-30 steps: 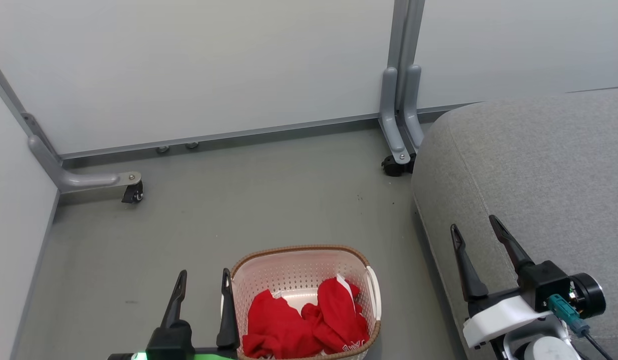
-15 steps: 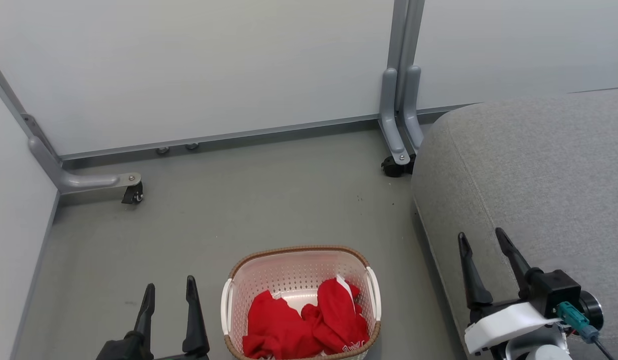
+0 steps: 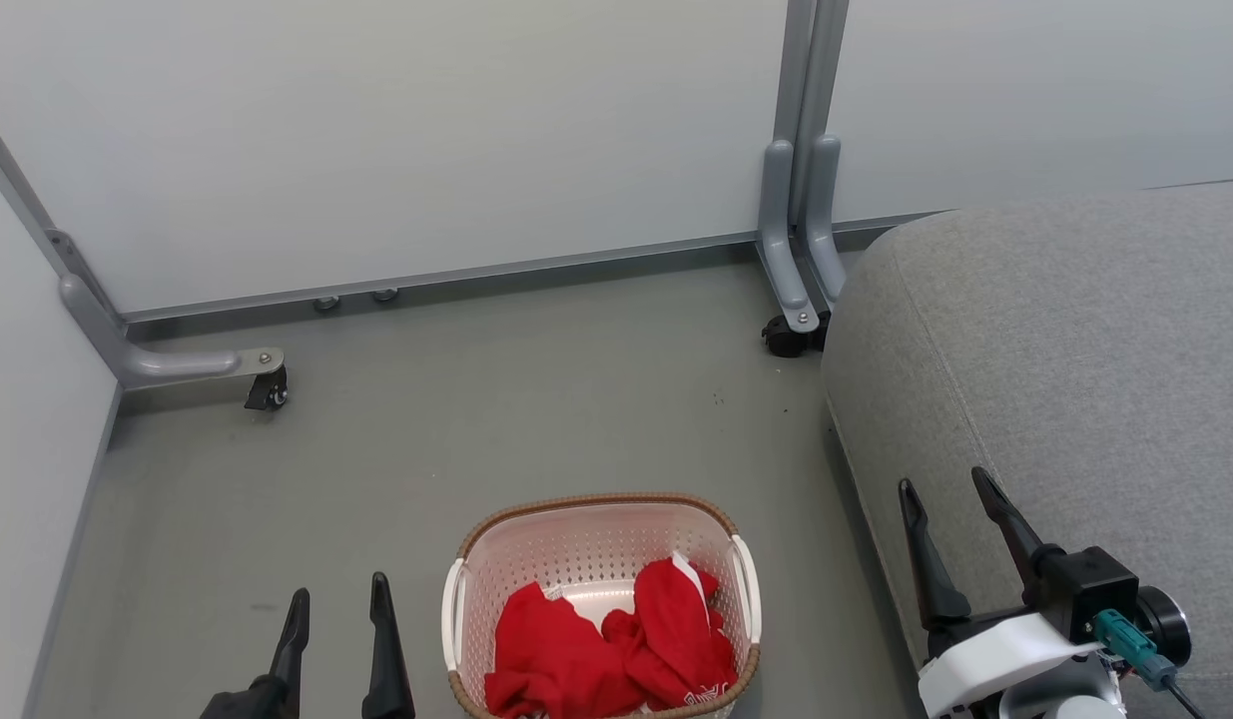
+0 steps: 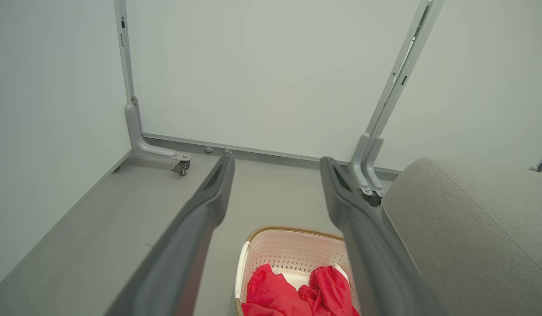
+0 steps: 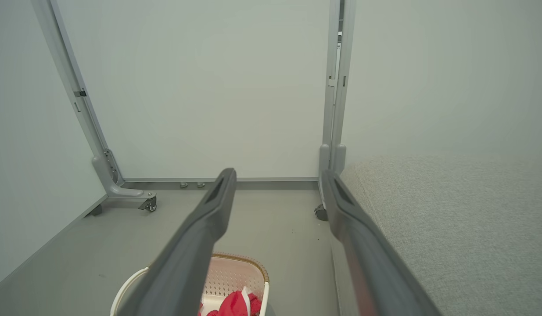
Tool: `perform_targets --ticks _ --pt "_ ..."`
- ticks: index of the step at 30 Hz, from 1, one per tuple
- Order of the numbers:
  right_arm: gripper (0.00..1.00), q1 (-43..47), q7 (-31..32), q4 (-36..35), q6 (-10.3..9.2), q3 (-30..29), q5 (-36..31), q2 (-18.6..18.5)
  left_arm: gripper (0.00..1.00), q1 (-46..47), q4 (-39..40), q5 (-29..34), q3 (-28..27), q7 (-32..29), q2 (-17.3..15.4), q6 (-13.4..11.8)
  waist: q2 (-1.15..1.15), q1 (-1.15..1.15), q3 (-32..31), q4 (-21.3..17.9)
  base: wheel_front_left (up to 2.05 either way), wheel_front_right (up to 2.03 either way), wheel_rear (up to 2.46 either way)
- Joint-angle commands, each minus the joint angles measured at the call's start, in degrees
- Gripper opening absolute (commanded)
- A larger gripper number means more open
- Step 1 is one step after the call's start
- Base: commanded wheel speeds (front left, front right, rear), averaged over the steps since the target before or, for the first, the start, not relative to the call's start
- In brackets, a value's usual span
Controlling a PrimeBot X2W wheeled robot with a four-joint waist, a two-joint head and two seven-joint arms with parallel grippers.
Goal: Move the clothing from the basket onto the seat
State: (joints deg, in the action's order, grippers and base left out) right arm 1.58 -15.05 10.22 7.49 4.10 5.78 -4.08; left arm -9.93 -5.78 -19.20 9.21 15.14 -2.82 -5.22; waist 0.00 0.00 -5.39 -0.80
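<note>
On the floor, at six o'clock in the head view, the basket holds the clothing, red and heaped against its near wall. The left pincer stands at seven o'clock, just beside the basket, fingers spread and holding nothing. The right pincer, also spread and bare, hovers at four o'clock by the edge of the seat.

White lettering shows on the red clothing in the basket, too small to read
</note>
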Motion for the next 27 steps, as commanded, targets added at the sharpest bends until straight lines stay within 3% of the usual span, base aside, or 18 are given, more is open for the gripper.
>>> perform_targets --ticks 1,15,20,27 --pt "1.00 0.33 -0.20 0.15 0.00 -0.03 0.01 -0.15 1.00 -0.44 -0.20 -0.35 -0.39 0.02 -0.14 0.16 0.00 0.00 0.00 0.02 0.00 0.00 0.00" --pt "1.00 -0.25 -0.20 -0.42 0.00 -0.27 1.14 -1.86 1.00 1.61 -3.89 -1.73 2.01 0.01 -0.13 -0.46 0.00 0.00 3.44 -0.62 0.00 0.00 0.00" --pt "1.00 -1.10 -0.19 -1.23 0.00 -0.66 2.48 -4.27 1.00 5.50 -10.96 -0.97 7.48 -0.01 -0.14 -0.73 0.00 0.00 8.75 -1.86 0.00 0.00 0.00" --pt "1.00 -4.45 -0.19 -3.36 0.00 -2.45 6.00 -8.98 1.00 18.99 -24.05 -1.95 17.98 0.00 -0.19 -2.42 0.00 0.00 20.60 -3.27 0.00 0.00 0.00"
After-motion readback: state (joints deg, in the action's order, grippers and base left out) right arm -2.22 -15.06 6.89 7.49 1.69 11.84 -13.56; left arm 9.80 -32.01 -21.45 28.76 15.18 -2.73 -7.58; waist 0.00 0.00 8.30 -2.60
